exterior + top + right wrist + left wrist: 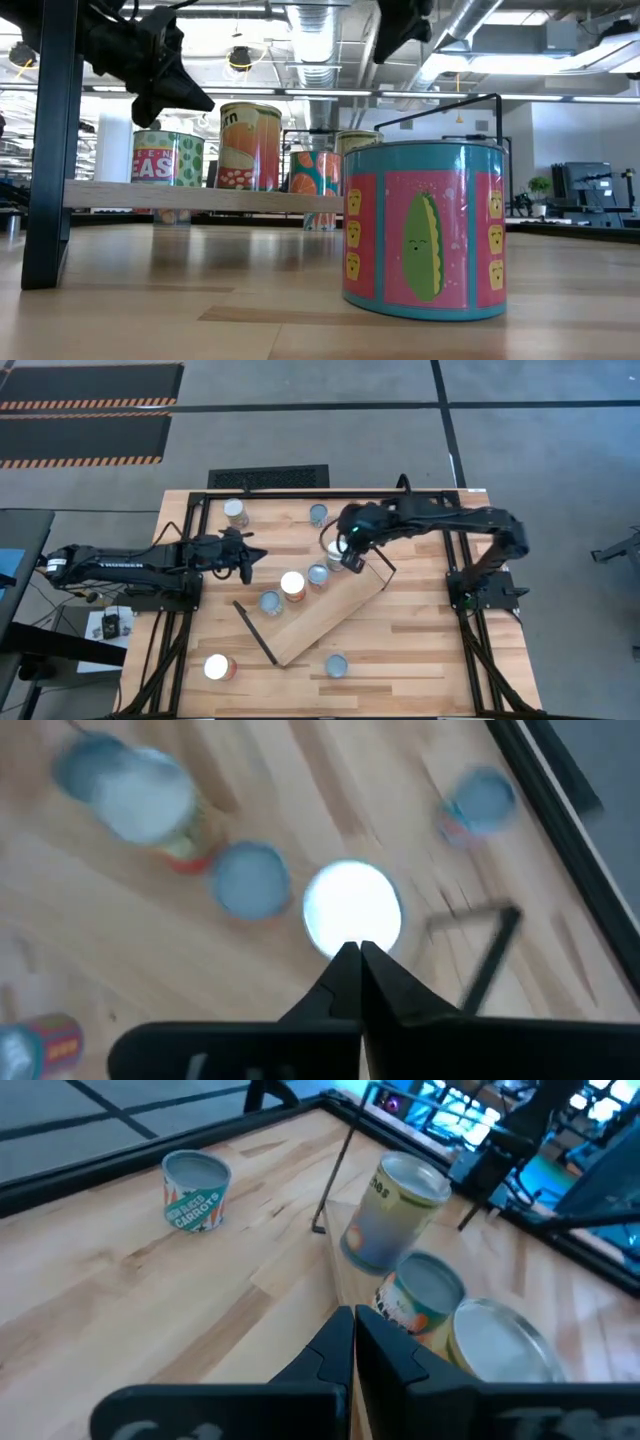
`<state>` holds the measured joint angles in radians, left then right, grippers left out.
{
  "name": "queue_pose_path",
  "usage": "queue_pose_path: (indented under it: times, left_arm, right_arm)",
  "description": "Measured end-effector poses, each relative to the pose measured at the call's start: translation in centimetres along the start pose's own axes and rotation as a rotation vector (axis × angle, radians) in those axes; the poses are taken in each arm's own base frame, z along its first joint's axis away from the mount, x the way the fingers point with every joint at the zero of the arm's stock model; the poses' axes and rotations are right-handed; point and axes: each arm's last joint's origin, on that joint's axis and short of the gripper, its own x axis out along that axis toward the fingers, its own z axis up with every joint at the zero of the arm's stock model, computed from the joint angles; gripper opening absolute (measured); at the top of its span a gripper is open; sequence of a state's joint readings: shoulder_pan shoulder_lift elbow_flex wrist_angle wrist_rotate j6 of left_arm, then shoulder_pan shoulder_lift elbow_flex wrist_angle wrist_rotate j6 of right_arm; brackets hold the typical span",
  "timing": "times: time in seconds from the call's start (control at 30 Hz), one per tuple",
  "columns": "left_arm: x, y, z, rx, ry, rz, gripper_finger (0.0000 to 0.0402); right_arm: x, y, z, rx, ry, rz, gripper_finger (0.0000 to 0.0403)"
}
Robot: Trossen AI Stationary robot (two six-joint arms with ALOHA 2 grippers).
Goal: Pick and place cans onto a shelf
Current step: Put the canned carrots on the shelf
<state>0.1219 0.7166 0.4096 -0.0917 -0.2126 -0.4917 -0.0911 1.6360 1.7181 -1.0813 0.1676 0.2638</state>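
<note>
Cans are seen from above scattered on the tabletop (pixel 420 650) and on the shelf (pixel 330 615), a long light board lying diagonally mid-table w/ black wire brackets at both ends. Three cans sit in a row on or at the shelf's upper edge: blue-grey top (pixel 270 602), white top w/ orange side (pixel 292 584), silver top (pixel 318 575). The right pincer (pixel 350 556) is placed directly over a white-topped can (pixel 335 550) near the shelf's far end; the left pincer (pixel 247 563) hovers just beside the row, on its left. Further cans lie apart: one behind the left pincer's tip (pixel 236 512), one behind the right pincer (pixel 318 514), two at the near edge (pixel 219 667) and (pixel 336 665).

Low view: a pink-and-teal corn-label can (pixel 424 230) stands close on the tabletop; the shelf board (pixel 200 196) is raised, w/ cans on it behind.

Left wrist view: the left pincer's fingers (pixel 385 1355) are pressed together, nothing held; three cans lie just ahead, and a carrots can (pixel 196 1190) sits well apart.

Right wrist view: fingers (pixel 345 980) closed tip to tip, holding nothing, w/ the white can top (pixel 352 907) right below.
</note>
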Motion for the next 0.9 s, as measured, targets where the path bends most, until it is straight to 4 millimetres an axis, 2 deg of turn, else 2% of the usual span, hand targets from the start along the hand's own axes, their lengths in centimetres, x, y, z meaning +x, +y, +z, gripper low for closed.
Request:
queue_pose_path:
  times: [0.2, 0.33, 0.53, 0.67, 0.9]
  left_arm:
    - [0.1, -0.2, 1.0, -0.007, -0.014, 0.095, 0.0]
    - [0.2, -0.5, 2.6, -0.002, -0.002, 0.143, 0.0]
    - [1.1, -1.0, 5.2, 0.023, 0.049, 0.226, 0.0]
    - [3.0, -1.2, 7.2, 0.041, 0.082, 0.249, 0.0]
    - [8.0, -0.7, 10.6, 0.074, 0.16, 0.245, 0.0]
  right_arm:
    - [0.1, -3.7, -2.1, -0.038, -0.226, 0.173, 0.0005]
    - [0.1, -5.9, -3.8, -0.009, -0.331, 0.184, 0.0005]
    - [-1.2, -8.8, -6.2, -0.047, -0.384, 0.158, 0.0003]
    - [-2.1, -10.9, -7.3, -0.056, -0.414, 0.159, 0.0005]
    - [-2.5, -13.6, -9.3, -0.058, -0.429, 0.174, 0.0005]
